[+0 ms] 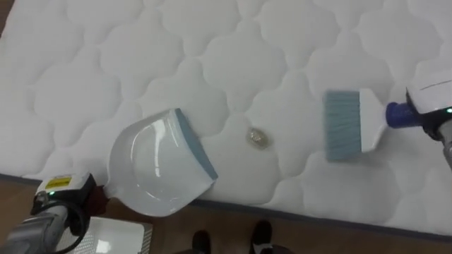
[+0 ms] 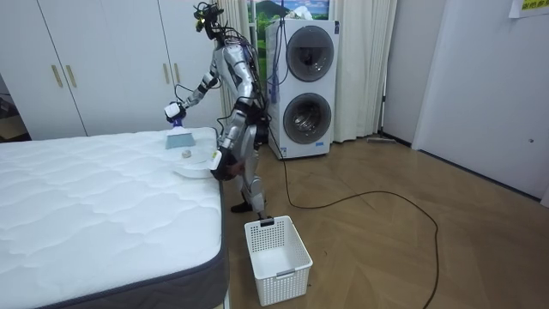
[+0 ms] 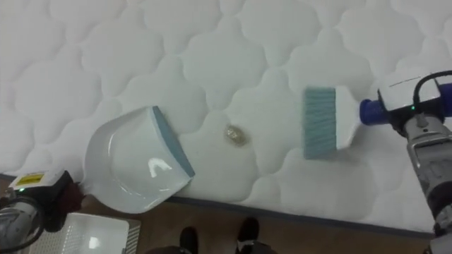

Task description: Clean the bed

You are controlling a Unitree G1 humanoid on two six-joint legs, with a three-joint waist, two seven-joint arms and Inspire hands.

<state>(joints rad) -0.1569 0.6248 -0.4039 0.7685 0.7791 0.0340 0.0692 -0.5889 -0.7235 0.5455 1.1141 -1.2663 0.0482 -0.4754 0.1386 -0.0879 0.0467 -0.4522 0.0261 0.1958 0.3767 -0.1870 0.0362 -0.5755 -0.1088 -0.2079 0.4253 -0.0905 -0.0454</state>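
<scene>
Crumb [image 1: 258, 137] on mattress [image 1: 212, 42] between dustpan [image 1: 159, 166] left, brush [image 1: 346, 125] right; basket [image 2: 283, 279] on floor [image 2: 386, 249].

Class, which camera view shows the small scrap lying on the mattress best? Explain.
The left eye view: the scrap lies large and unobstructed between dustpan and brush. The right eye view shows it much the same; the room view shows a tiny speck by the robot.

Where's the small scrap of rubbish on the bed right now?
In the left eye view the scrap lies on the mattress near its robot-side edge, between the dustpan on its left and the brush on its right, touching neither.
</scene>
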